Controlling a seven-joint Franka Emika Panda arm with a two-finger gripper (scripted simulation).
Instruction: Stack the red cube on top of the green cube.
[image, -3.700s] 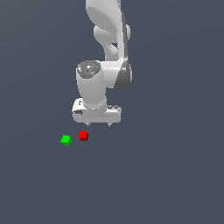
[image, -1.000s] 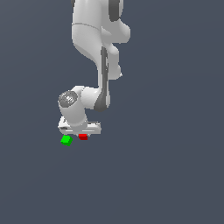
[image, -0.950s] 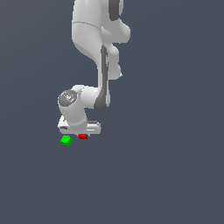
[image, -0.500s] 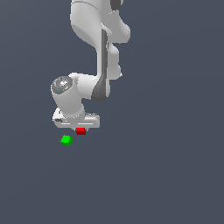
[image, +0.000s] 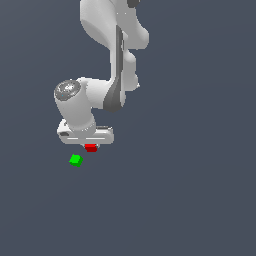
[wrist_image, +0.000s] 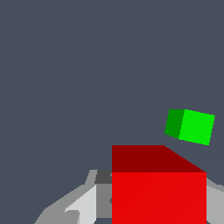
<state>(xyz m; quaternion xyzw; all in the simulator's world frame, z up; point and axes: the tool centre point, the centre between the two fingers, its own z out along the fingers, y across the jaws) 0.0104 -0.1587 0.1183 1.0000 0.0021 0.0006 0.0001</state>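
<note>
Red cube (image: 90, 148) clamped in the closed hand (image: 90, 146), seemingly lifted off the worktop (image: 190, 190); green cube (image: 75, 160) just beside, apart.

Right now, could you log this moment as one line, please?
gripper: shut on red cube | lifted | green cube: apart, bare | stack: pending

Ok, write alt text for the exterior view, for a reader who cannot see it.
A white robot arm reaches down from the top of the picture, its gripper shut on a small red cube above a plain dark grey floor. A green cube of the same size sits on the floor, just below and toward the exterior view's left.
</note>
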